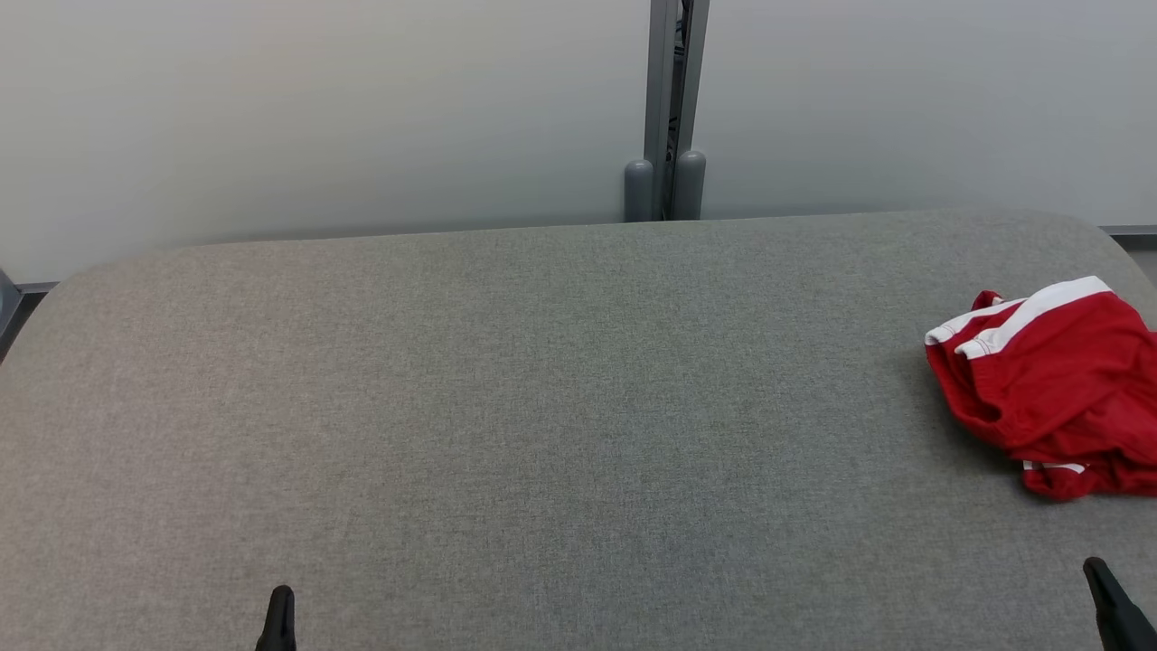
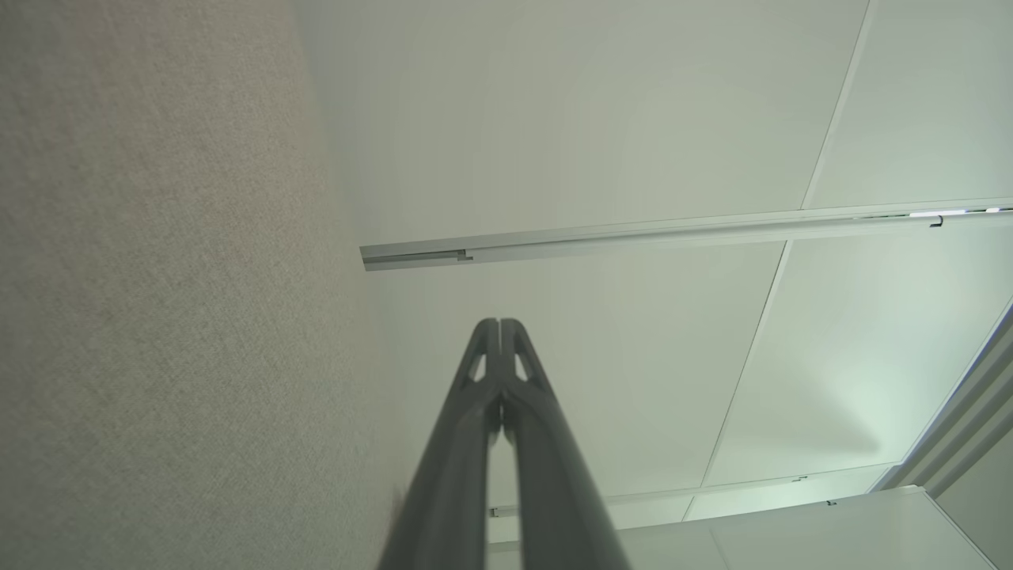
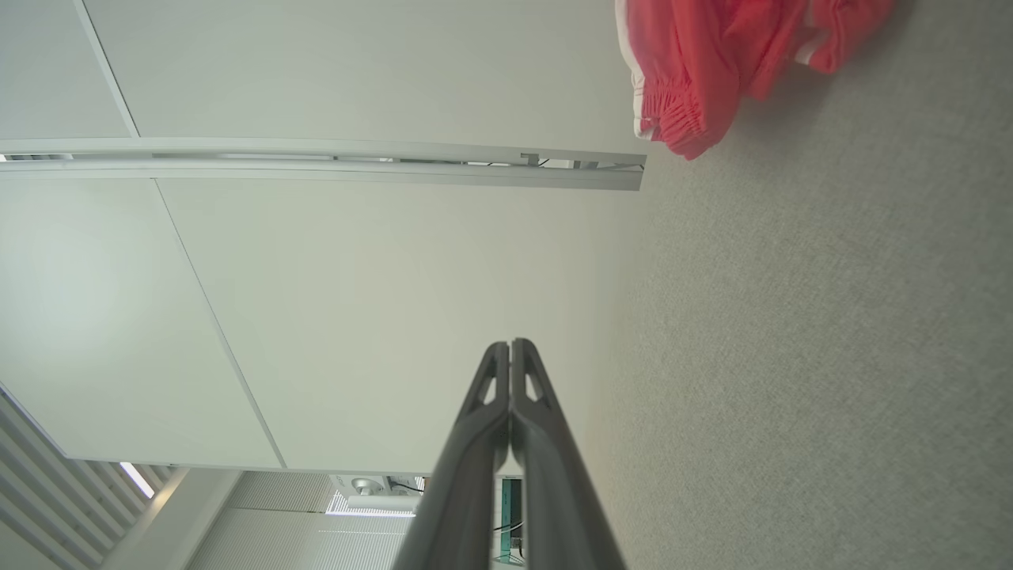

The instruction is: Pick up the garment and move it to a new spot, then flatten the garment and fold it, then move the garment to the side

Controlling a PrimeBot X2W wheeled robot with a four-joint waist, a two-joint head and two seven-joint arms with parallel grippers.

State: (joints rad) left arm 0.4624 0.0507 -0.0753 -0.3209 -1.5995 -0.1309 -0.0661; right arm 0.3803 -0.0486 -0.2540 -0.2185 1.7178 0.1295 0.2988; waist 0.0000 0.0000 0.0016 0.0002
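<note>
Garment: red with white striped trim, crumpled in a heap at the far right of the grey cloth table.
Left gripper: fingers pressed together, empty.
Right gripper: likewise closed, empty, apart from the heap.

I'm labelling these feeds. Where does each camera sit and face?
Head view: on the head, facing forward-down at the table, garment far right; left gripper, right gripper at bottom.
Left wrist view: on that wrist, along the shut left gripper toward wall panels, table beside.
Right wrist view: likewise, along the shut right gripper; wall panels, table, garment.
Shared: head and right wrist views both show the garment.
</note>
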